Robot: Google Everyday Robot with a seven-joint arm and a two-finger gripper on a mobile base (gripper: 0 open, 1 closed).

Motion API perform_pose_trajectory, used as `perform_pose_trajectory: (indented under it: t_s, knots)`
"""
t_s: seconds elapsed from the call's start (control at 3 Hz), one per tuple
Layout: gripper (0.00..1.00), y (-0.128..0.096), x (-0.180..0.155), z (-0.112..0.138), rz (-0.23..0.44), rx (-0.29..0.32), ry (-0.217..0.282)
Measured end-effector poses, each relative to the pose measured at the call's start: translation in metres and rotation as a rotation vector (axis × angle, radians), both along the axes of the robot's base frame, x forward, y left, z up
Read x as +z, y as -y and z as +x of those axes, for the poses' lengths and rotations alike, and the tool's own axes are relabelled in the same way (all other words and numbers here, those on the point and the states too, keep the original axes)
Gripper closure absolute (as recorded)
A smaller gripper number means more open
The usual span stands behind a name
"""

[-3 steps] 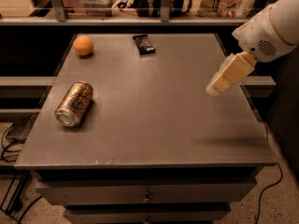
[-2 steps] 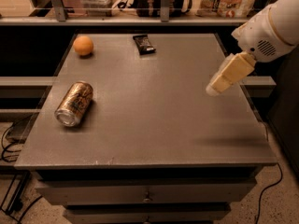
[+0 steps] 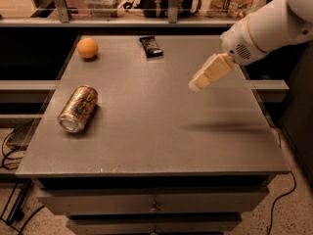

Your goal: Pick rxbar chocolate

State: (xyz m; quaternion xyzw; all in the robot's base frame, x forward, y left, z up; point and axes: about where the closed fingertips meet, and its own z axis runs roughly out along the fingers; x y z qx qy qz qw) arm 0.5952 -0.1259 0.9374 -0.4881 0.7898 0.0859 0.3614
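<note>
The rxbar chocolate (image 3: 151, 46) is a small black glossy wrapper lying flat near the far edge of the grey table (image 3: 156, 131), about the middle. My gripper (image 3: 196, 85) is cream-coloured and hangs above the right half of the table. It points down and to the left, well to the right of the bar and nearer to me than it. It holds nothing that I can see. The white arm (image 3: 266, 31) comes in from the upper right.
A gold drink can (image 3: 78, 108) lies on its side at the left of the table. A round orange fruit (image 3: 87, 48) sits at the far left corner. A shelf rail with clutter runs behind the table. Drawers are below the front edge.
My gripper and arm have moved to the left, further over the table and closer to the bar. The bar, can and fruit have not moved.
</note>
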Motion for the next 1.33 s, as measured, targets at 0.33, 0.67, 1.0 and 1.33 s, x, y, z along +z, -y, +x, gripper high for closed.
perform_pose_trajectory:
  t_s: [0.33,0.67,1.0,1.33]
  knots:
    - [0.0,-0.025,-0.015,0.04,0.1,-0.012,0.013]
    - [0.0,-0.053,-0.025,0.08,0.17,0.005,0.033]
    - [0.0,-0.07,-0.033,0.127,0.21,-0.017,0.051]
    - [0.0,-0.072,-0.032,0.131,0.216,-0.015,0.054]
